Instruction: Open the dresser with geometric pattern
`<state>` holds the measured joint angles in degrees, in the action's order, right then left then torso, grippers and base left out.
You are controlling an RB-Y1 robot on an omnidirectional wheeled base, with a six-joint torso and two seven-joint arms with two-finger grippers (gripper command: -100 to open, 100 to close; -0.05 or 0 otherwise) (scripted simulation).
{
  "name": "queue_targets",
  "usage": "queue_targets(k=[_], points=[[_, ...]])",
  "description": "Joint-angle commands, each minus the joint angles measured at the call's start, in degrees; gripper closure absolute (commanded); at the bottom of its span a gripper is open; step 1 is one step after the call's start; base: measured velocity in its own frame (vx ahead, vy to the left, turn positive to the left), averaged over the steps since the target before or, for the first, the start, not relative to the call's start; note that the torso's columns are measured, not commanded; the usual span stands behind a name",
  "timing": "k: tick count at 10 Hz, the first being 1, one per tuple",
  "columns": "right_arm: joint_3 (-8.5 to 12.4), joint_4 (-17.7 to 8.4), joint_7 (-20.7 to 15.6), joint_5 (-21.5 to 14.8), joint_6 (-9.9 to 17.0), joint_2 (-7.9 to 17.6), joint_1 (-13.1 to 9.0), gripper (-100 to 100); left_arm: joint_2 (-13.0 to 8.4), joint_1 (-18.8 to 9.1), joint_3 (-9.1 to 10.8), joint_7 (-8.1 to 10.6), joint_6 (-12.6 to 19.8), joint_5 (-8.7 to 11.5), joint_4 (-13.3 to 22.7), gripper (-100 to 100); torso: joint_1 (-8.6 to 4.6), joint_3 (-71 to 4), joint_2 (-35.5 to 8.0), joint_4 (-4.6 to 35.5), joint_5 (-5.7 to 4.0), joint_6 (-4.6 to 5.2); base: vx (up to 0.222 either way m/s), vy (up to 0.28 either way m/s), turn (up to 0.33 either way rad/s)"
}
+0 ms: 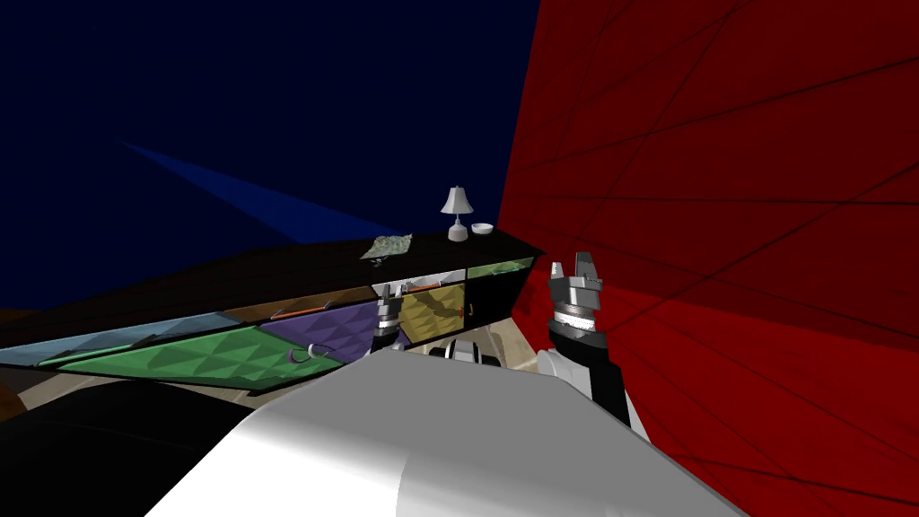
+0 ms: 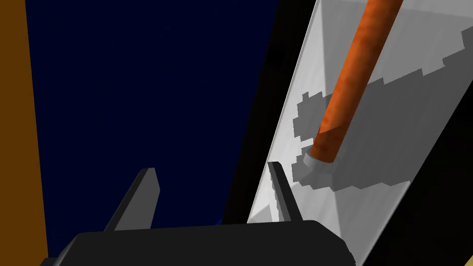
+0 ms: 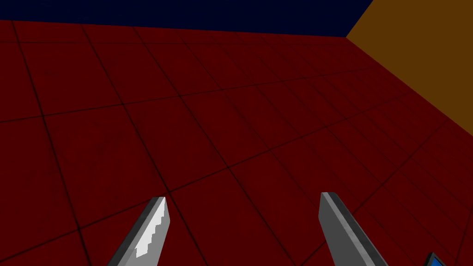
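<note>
Progress on the opening is at the approach, as I judge it. The dresser is the long low one ahead of me and to my left, its fronts faceted in blue, green, purple and yellow under a dark top. None of those fronts looks clearly pulled out, though from the head view I cannot be sure.

The piece I am at is a light grey drawer front in the upper row, crossed by an orange bar handle on a small grey mount. My left gripper is close in front of it with its blades spread wide and nothing held. One of its fingers lies level with the edge of that grey front. The bar's near end sits just beyond that blade and off to its side, not between the two.

All the real work is left. I must bring the blades around the bar, close on it, and draw the front out.

My right gripper is raised beside the red wall, well apart from the dresser, also spread and empty. On the far end of the top stand a small lamp and a bowl.
</note>
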<state>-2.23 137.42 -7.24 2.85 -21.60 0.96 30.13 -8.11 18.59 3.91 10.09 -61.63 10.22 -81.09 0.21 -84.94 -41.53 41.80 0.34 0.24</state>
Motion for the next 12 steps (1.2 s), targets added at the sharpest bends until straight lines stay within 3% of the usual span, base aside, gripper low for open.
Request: queue_targets(k=[1, 2, 7, 12], points=[[0.0, 0.0, 0.0, 0.0, 0.0, 0.0, 0.0, 0, 0.1, -0.2, 0.22, 0.55, -1.6, 0.9, 3.6, -100, 0.08, 0.0, 0.0, 0.1, -0.03, 0.08, 0.024, -0.084, 0.030], [0.0, 0.0, 0.0, 0.0, 0.0, 0.0, 0.0, 0, 0.1, -0.2, 0.22, 0.55, -1.6, 0.9, 4.2, -100, 0.12, -0.1, 0.2, 0.1, -0.03, 0.06, 0.027, -0.068, 0.011], [0.0, 0.0, 0.0, 0.0, 0.0, 0.0, 0.0, 0, -0.4, -1.6, 1.46, 1.75, -7.4, 3.5, 13.7, -100, -0.11, 0.2, -0.5, 0.4, -0.24, -0.11, 0.040, -0.107, 0.036], [0.0, 0.0, 0.0, 0.0, 0.0, 0.0, 0.0, 0, -1.8, -2.4, 2.24, 2.52, -11.1, 5.1, 19.5, -100, -0.23, 0.4, -0.8, 0.5, -0.35, -0.24, 0.027, -0.082, 0.027]])
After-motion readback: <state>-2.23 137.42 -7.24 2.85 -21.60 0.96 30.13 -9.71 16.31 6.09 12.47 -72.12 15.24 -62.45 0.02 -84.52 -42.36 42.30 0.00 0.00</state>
